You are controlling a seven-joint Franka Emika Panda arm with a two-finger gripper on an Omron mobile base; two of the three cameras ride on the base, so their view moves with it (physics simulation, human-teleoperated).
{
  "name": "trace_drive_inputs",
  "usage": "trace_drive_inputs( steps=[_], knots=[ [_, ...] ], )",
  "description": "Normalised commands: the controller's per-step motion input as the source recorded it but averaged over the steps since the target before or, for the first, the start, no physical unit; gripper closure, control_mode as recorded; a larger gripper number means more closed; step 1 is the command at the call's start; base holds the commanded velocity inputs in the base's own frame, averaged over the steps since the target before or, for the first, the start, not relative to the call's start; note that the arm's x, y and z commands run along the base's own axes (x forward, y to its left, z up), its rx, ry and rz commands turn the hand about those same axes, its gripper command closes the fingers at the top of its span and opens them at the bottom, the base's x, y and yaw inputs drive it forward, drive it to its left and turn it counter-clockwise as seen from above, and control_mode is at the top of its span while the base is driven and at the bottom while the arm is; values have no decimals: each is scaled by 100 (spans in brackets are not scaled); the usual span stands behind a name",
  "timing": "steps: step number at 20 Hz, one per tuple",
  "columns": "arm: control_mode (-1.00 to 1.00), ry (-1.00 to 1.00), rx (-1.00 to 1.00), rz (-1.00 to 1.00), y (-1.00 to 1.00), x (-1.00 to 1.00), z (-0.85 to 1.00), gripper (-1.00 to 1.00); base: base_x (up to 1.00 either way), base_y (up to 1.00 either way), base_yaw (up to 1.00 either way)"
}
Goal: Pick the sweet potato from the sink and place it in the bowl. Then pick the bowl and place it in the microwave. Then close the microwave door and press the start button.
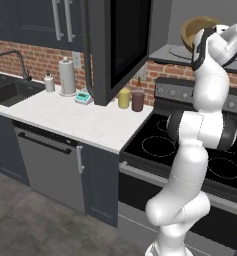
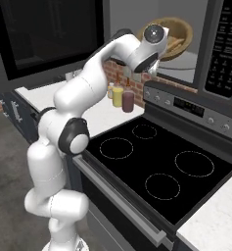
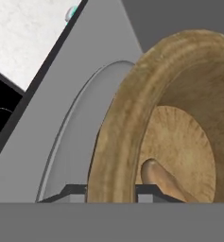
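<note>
The wooden bowl is inside the open microwave, tilted over the round glass plate. My gripper is shut on the bowl's rim, one fingertip inside and one outside. The sweet potato lies in the bowl near the fingers. From the base views the bowl sits in the grey cavity behind my wrist. The microwave door hangs wide open to the left. The black sink lies at the far left.
A black stove lies below the microwave, whose button panel is on its right. On the white counter stand a paper towel roll, a yellow bottle and a dark red one.
</note>
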Motion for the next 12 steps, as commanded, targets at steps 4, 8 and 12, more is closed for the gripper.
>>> trace_drive_inputs(
  steps=[4,8,12],
  knots=[
    [-100,-1,0,0,0,23,-15,-100,0,0,0],
    [-100,-11,0,0,0,1,-1,-100,0,0,0],
    [-100,-22,0,0,4,0,0,-100,0,0,0]
  ],
)
